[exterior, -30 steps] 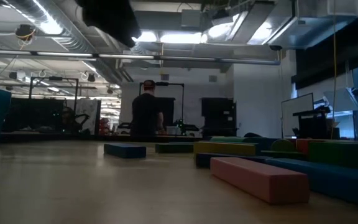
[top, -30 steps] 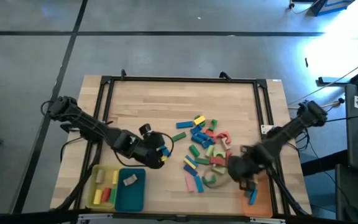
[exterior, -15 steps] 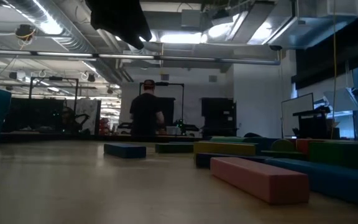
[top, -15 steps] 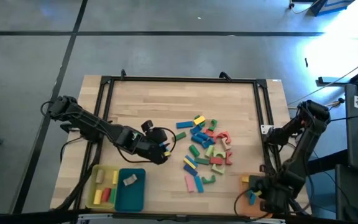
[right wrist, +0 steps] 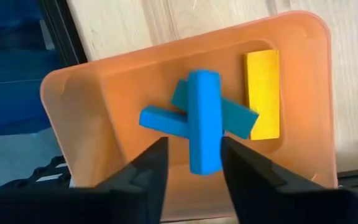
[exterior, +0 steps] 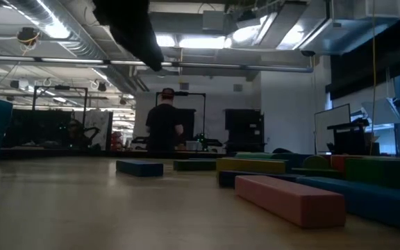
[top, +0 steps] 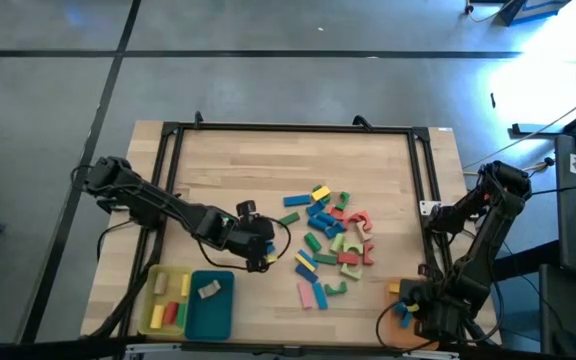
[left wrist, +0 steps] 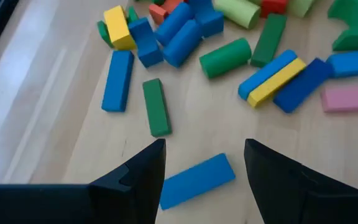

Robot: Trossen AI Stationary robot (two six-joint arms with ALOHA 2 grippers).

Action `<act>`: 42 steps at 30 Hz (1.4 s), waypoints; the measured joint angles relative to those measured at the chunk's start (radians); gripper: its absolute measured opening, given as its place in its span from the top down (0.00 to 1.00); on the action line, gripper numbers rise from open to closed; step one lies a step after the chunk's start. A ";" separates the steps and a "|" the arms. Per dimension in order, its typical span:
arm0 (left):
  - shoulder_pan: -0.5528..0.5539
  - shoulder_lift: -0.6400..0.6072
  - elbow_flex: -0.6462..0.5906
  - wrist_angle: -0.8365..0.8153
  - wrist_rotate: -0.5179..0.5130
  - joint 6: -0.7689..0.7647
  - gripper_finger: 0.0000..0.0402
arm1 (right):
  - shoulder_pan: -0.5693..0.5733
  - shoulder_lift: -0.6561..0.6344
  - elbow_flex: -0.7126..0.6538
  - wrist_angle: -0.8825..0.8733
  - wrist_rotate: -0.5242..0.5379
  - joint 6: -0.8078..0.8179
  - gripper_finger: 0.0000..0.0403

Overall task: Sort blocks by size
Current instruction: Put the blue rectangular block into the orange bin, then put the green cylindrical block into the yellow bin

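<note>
The blocks lie in a loose pile [top: 328,240] right of the table's middle: blue, green, red, yellow and pink bars and arches. My left gripper [top: 260,250] hangs open just left of the pile. In its wrist view the fingers [left wrist: 143,174] stand on either side of a blue bar [left wrist: 197,180] that lies flat on the table. My right gripper [top: 423,312] is over the orange tray [top: 400,325] at the near right corner. It is open around a blue bar [right wrist: 204,124] that lies across another blue bar [right wrist: 160,119] in the tray. My right gripper's fingers stand on either side of the near end [right wrist: 205,163] of the top blue bar, pointing down. A gap shows beside one finger [right wrist: 151,168]. I cannot tell whether the other finger touches the bar.
A yellow block [right wrist: 263,93] also lies in the orange tray [right wrist: 73,124]. At the near left stand a yellow tray [top: 165,300] and a teal tray [top: 211,308], each with blocks. A black frame [top: 288,128] borders the table. A person [exterior: 164,128] stands in the room beyond.
My right gripper has swung from the near side of the pile toward the table's near right corner and sunk over the orange tray. My left gripper has edged toward the pile.
</note>
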 joint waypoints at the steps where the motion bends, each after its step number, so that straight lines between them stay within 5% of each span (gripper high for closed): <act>1: 0.007 0.006 0.000 0.017 0.002 0.016 0.51 | 0.000 0.000 0.000 -0.001 0.000 0.000 0.60; 8: 0.094 0.069 0.000 0.268 0.131 0.193 0.51 | 0.000 0.000 0.000 0.001 -0.001 -0.006 0.47; 17: 0.222 0.193 0.000 0.557 0.340 0.472 0.51 | 0.000 0.000 0.000 0.009 0.001 -0.007 0.47; 28: 0.316 0.338 0.000 0.622 0.535 0.543 0.51 | 0.000 0.000 0.000 0.030 -0.036 -0.009 0.47; 42: 0.316 0.455 0.000 0.703 0.617 0.614 0.51 | 0.000 -0.001 0.001 0.042 -0.044 -0.008 0.47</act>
